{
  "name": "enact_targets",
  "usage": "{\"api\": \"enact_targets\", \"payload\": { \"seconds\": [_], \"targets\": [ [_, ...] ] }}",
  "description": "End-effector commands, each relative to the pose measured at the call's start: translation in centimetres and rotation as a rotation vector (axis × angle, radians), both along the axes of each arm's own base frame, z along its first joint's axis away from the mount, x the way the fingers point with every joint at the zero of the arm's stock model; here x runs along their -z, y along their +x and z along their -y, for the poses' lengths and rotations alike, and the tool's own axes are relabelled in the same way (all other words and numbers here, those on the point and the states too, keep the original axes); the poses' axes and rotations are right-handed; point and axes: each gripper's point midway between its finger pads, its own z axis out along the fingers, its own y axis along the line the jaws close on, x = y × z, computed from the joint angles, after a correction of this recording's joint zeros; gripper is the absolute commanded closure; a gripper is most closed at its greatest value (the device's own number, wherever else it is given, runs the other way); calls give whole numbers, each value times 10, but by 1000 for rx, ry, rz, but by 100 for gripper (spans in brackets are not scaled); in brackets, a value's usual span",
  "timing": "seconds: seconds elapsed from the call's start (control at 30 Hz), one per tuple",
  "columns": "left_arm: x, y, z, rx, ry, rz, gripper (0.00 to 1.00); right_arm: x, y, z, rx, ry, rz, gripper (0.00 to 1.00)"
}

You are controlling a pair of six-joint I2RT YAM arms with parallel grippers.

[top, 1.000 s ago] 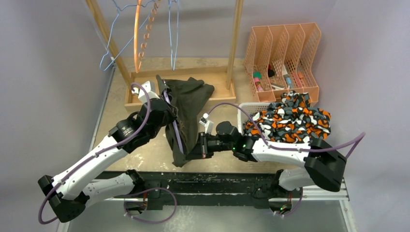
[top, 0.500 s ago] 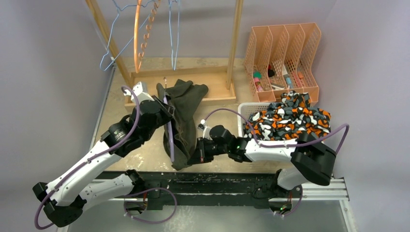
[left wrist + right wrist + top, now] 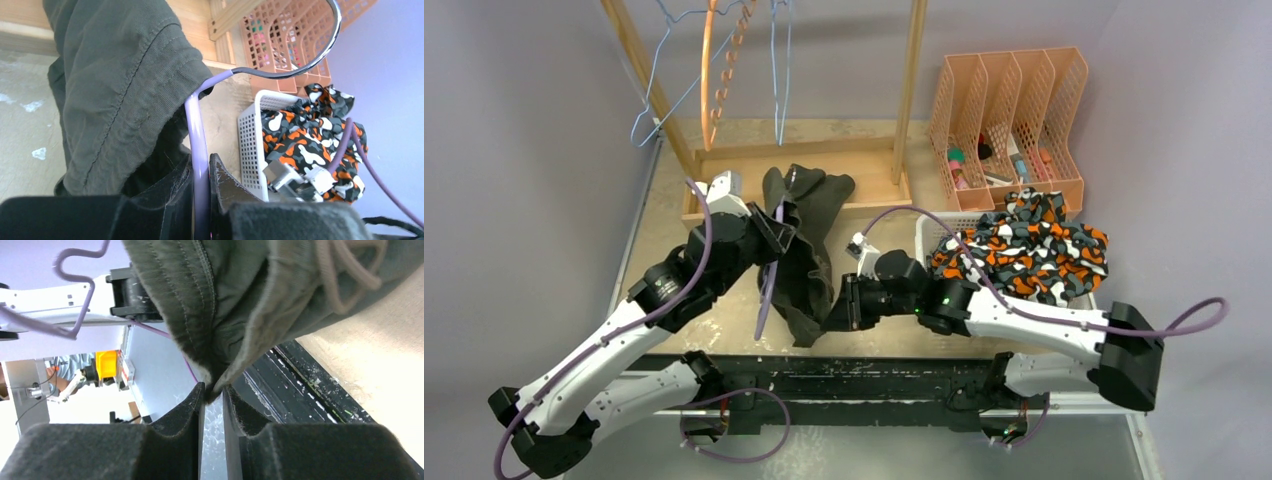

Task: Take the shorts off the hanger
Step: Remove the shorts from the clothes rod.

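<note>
The olive-green shorts (image 3: pixel 806 250) with a drawstring (image 3: pixel 345 277) hang over a lilac hanger (image 3: pixel 769 275), between the two arms. My left gripper (image 3: pixel 201 167) is shut on the hanger's lilac bar (image 3: pixel 198 135); its metal hook (image 3: pixel 310 55) curves up to the right. My right gripper (image 3: pixel 213 390) is opening on the lower edge of the olive shorts (image 3: pixel 220 315), at their right side in the top view (image 3: pixel 842 305). The orange-black-white camo shorts (image 3: pixel 1024 250) lie heaped in the white basket (image 3: pixel 921 228). The black and the navy shorts are out of view.
A wooden rack (image 3: pixel 794 160) stands at the back with two blue wire hangers (image 3: pixel 781 70) and an orange one (image 3: pixel 712 80) on it. A peach file organiser (image 3: pixel 1009 120) stands at the back right. The table's black front rail (image 3: pixel 874 375) runs below the shorts.
My left gripper has lifted the hanger and tilted it, so the shorts bunch up narrower. My right gripper has barely moved and is now opening on the shorts' lower edge.
</note>
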Motion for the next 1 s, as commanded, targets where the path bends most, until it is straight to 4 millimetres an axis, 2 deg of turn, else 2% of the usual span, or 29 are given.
{"api": "enact_targets", "payload": {
  "seconds": [0.0,0.07,0.13,0.23,0.3,0.33,0.37,0.4,0.43,0.63,0.67,0.77,0.83,0.97],
  "targets": [
    [-51,-2,12,110,-65,185,100,-31,0,12,-15,12,111,74],
    [-52,-5,12,127,-45,195,100,-48,-6,12,-50,92,138,65],
    [-52,-5,11,141,-16,194,100,-63,-10,14,-52,163,156,60],
    [-50,-5,13,162,20,187,100,-65,9,30,96,118,177,60],
    [-47,-7,17,196,40,182,100,-63,35,46,273,76,209,59],
    [-46,-8,20,210,47,176,100,-64,41,52,329,82,217,52],
    [-44,-8,22,226,50,171,100,-64,45,57,360,90,226,30],
    [-43,-9,27,248,47,170,100,-61,45,59,366,100,231,16],
    [-42,-11,32,274,37,170,100,-62,48,62,383,106,254,11],
    [-49,-22,52,391,-16,186,100,-76,77,81,528,92,389,14],
    [-52,-24,54,409,-23,195,100,-80,77,79,512,112,424,18],
    [-53,-29,59,461,0,189,100,-93,68,70,332,112,620,21],
    [-54,-33,60,500,27,184,100,-89,77,78,359,25,644,27],
    [-59,-46,68,591,21,194,100,-102,82,76,323,-1,738,27]
  ]
}}
